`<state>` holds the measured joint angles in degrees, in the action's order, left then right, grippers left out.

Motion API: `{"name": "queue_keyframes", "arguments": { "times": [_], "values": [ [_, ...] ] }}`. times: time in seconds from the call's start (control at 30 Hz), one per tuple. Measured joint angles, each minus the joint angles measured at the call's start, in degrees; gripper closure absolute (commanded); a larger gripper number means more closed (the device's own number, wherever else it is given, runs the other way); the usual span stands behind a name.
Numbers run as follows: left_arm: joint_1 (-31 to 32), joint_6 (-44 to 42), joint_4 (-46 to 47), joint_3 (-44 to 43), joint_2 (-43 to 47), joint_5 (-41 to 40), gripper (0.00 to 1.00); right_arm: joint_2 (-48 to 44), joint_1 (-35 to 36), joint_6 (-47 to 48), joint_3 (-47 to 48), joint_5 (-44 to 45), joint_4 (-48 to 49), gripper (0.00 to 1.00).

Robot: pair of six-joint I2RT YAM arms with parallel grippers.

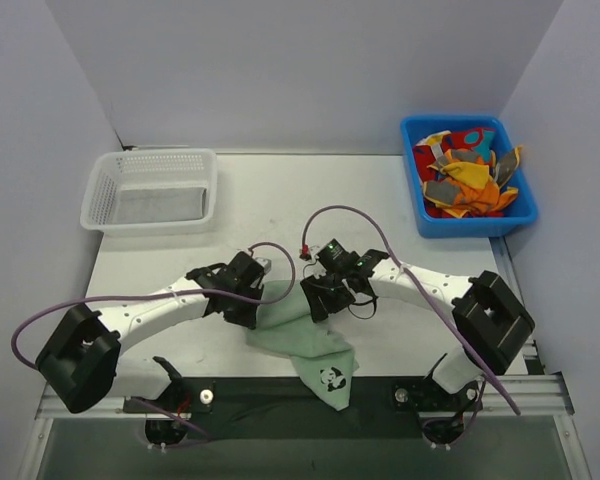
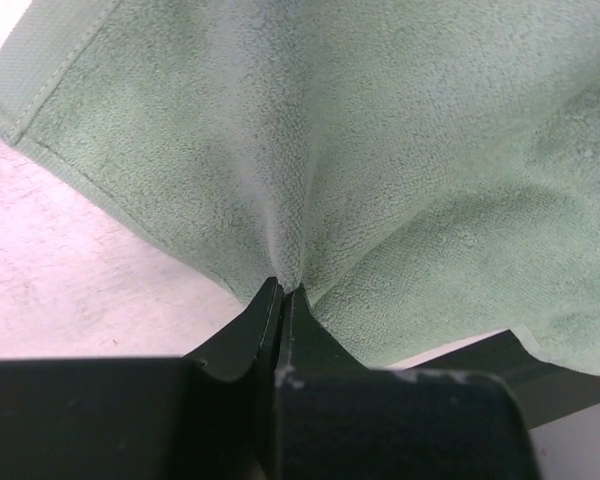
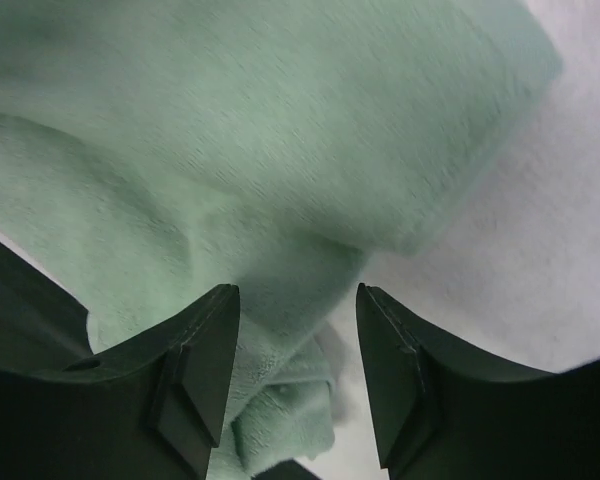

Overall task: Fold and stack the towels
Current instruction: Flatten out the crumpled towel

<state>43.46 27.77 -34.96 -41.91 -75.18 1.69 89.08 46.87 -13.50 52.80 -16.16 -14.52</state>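
Holding: my left claw point(image 2: 283, 288) clamped on the pale green panda towel point(image 1: 305, 338).
Right claw point(image 3: 295, 292): fingers apart above that towel.
Towel place: table point(image 1: 280, 200), 6 o'clock.
Other towels point(image 1: 465, 180): blue bin point(image 1: 416, 216), 2 o'clock.

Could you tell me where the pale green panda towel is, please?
In the top view the pale green towel lies at the table's near edge, centre, between the left gripper, shut on its left side, and the open right gripper.
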Motion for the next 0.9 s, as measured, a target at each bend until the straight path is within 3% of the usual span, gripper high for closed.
{"name": "queue_keyframes", "arguments": {
  "times": [0.13, 0.2, 0.23, 0.27, 0.37, 0.4, 0.5, 0.67, 0.9],
  "values": [
    [0.0, 0.0, 0.0, 0.2, 0.1, 1.8, 0.88, -1.5, -5.2, -1.9, -2.0, -1.9, -2.4, 0.5],
    [0.0, 0.0, -0.1, 0.4, 0.7, 2.2, 0.72, -3.4, -8.0, -1.9, -2.0, -2.3, -2.3, 0.5],
    [0.0, 0.1, -0.2, 0.6, 1.3, 2.2, 0.55, -4.3, -9.3, -1.9, -1.8, -2.3, -2.4, 0.51],
    [0.0, 0.0, -0.4, 0.6, 2.1, 2.1, 0.45, -5.0, -10.4, -1.7, -1.4, -2.3, -2.4, 0.51],
    [-0.3, 0.9, -1.3, 0.6, 5.4, 1.2, 0.23, -5.0, -12.0, -1.0, 1.2, -2.2, -2.3, 0.52],
    [-0.6, 1.0, -1.5, 0.6, 6.7, 0.9, 0.21, -4.7, -12.1, -0.7, 2.2, -2.2, -2.0, 0.52],
    [-3.1, 1.9, -1.9, 0.1, 9.8, -0.9, 0.19, -2.4, -12.3, 0.5, 5.2, -2.1, -1.2, 0.52],
    [-10.6, 1.9, -1.1, 0.0, 11.2, -3.6, 0.31, 3.1, -12.3, 2.2, 8.4, -1.2, 0.2, 0.53],
    [-14.6, 0.3, 2.1, -0.7, 0.2, -7.2, 0.42, 9.9, -12.3, 4.6, 10.6, -0.4, 0.6, 0.53]
  ]
}}
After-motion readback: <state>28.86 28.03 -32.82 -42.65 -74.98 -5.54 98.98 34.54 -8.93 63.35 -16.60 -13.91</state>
